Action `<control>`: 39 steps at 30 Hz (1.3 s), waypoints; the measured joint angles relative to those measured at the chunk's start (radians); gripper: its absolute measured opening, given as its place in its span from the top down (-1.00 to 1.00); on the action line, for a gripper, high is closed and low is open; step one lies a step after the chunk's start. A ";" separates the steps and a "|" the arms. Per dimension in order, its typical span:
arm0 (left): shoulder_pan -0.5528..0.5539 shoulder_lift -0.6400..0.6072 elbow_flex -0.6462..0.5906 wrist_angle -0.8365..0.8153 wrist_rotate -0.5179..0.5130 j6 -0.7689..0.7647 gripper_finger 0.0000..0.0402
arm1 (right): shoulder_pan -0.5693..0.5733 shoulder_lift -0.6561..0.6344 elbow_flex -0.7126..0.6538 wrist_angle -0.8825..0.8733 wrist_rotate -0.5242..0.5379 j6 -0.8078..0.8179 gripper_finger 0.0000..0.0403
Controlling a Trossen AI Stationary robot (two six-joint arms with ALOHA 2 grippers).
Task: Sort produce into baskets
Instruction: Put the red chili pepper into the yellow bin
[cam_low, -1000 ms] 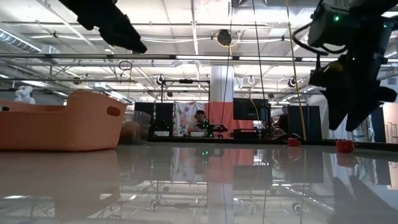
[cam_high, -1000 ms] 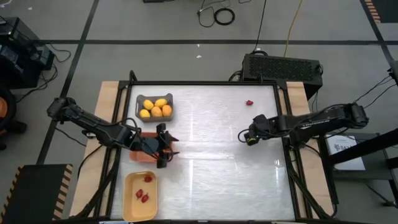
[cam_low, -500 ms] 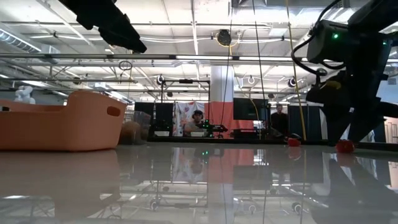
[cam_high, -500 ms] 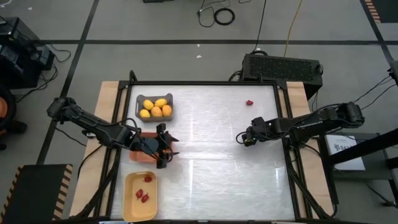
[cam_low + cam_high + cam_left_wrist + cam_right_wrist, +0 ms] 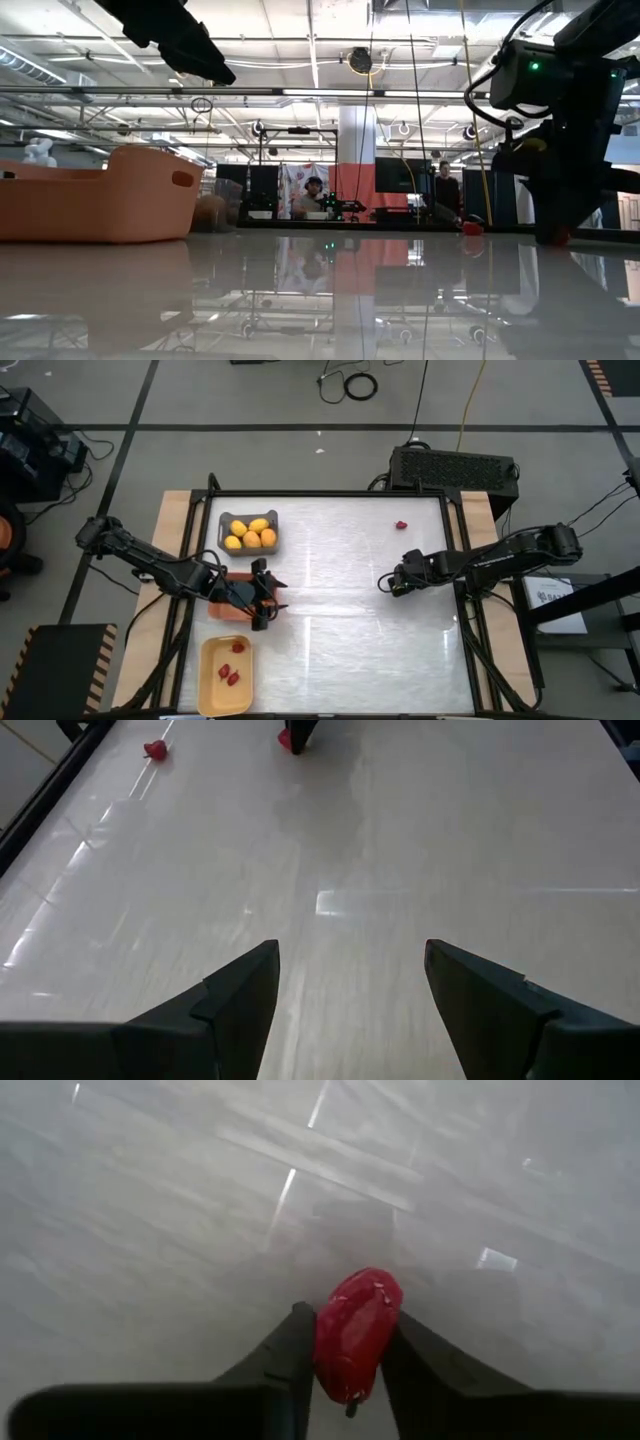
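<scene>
Lowered onto the table since a second ago, right gripper is clamped on a red strawberry | pickup judged secured, yellow basket delivery pending | left gripper is held spread, empty, beside orange basket

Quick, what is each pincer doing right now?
Left pincer: open, empty, above the orange bin.
Right pincer: closed on a red strawberry piece.

Two slim black jointed arms, cabled, green light beside right claw.
</scene>
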 joint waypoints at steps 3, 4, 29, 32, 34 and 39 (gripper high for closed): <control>0.000 0.000 0.000 -0.005 0.000 0.000 -0.28 | 0.000 0.000 0.000 0.014 0.000 -0.009 0.66; 0.000 0.000 0.000 -0.007 0.000 -0.001 -0.28 | 0.000 0.000 0.000 0.019 0.000 -0.014 0.69; 0.000 -0.001 0.211 -0.465 0.031 -0.060 -0.28 | 0.232 0.359 0.438 0.878 -0.071 -0.556 0.68; 0.003 -0.001 0.216 -0.500 0.024 -0.061 -0.28 | 0.276 0.516 0.586 0.933 -0.086 -0.673 0.68; 0.011 0.000 0.216 -0.517 0.024 -0.068 -0.28 | 0.301 0.622 0.700 0.952 -0.110 -0.742 0.68; 0.038 0.000 0.216 -0.550 0.023 -0.087 -0.28 | 0.338 0.864 0.995 0.947 -0.179 -0.863 0.68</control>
